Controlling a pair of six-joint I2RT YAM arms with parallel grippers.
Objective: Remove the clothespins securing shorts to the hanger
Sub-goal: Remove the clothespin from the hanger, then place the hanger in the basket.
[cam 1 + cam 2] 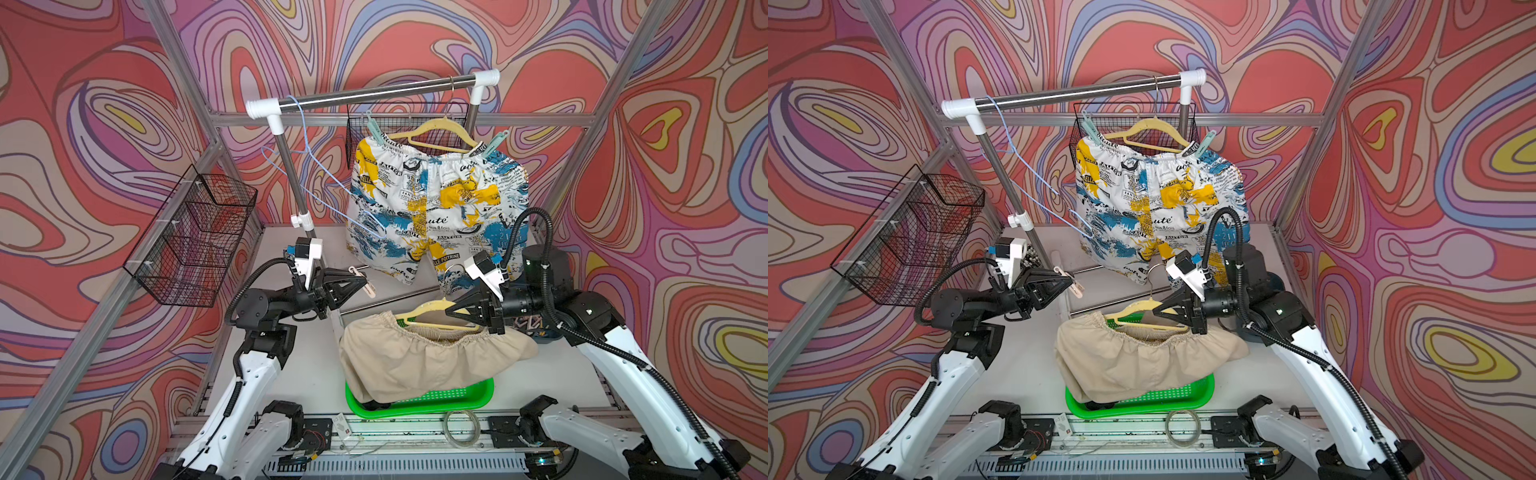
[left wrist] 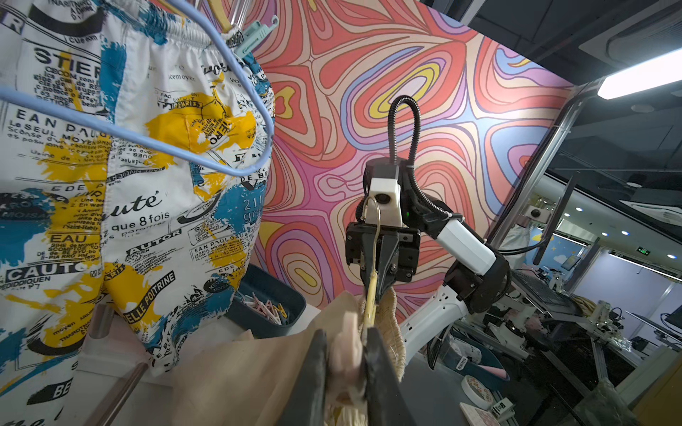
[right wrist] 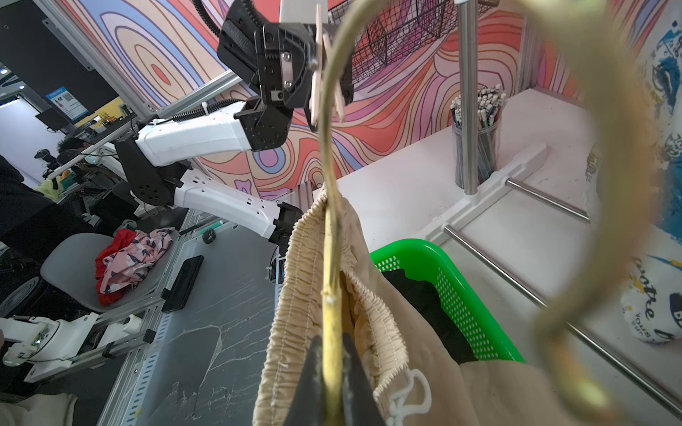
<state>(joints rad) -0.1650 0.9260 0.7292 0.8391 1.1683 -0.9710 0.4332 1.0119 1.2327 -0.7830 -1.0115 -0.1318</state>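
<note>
Robotics lab: aluminium-framed cell (image 1: 540,119) with swirl-print backdrop (image 1: 83,124), cluttered workbenches (image 2: 546,298) and ceiling strip light (image 2: 638,73) beyond.

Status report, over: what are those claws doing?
Left gripper shut on pink clothespin. Right gripper shut on yellow hanger, beige shorts draped on it. Printed shorts pinned by two mint clothespins.

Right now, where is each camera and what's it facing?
Top views: above the arm bases, looking down at rack, printed shorts, left arm, right arm.
Left wrist: left arm, facing right gripper; own fingers pinch pink clothespin.
Right wrist: right arm, facing left gripper; own fingers clamp yellow hanger.
Shared: both wrist views show beige shorts.
</note>
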